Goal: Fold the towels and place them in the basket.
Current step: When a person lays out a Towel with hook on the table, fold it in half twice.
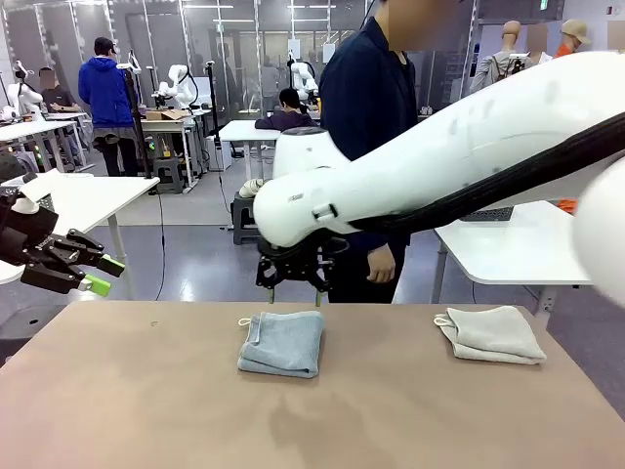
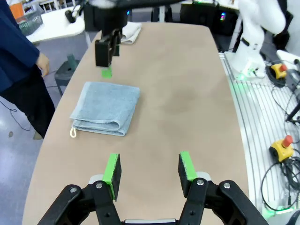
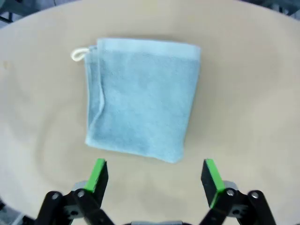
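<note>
On smooth table (image 1: 146,391), folded terry towel (image 1: 282,343)

We see a tan table (image 1: 146,391) in front, with a person (image 1: 368,127) in dark clothes standing at its far edge. Behind stand white tables (image 1: 508,249). Two red-and-yellow stop buttons (image 2: 282,146) sit on a ribbed metal platform among cables.

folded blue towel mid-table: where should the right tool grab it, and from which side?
Judgement only: take the pale blue towel at its thick folded edge, opposite the corner loop, coming straight down from above. It lies flat on the table with nothing touching it, so pinching the fold should keep the layers together. The right tool hangs open well above it.
</note>
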Motion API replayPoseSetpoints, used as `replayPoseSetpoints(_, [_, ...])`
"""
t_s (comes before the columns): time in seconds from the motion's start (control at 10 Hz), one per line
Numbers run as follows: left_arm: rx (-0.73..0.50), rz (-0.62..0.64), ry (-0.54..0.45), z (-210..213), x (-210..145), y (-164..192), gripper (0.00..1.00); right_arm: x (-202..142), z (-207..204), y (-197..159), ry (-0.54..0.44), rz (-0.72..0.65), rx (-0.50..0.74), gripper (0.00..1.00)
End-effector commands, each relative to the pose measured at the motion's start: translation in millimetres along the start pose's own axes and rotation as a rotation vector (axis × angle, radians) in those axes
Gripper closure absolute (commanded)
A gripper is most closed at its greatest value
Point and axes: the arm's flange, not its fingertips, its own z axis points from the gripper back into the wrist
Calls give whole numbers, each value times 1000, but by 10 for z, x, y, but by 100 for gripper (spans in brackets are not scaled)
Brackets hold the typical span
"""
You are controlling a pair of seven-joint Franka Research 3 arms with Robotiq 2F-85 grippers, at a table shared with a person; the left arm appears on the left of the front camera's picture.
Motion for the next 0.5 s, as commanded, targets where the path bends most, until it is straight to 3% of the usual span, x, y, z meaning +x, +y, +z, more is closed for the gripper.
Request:
replayPoseSetpoints(0.0, [-3,-5,-17,7,11,-7,37,-224,8,-336,-13,-20,57,0])
replayPoseSetpoints(0.4, [-3,-5,-17,7,11,-7,37,-160,68,-354,-10,-34,14,0])
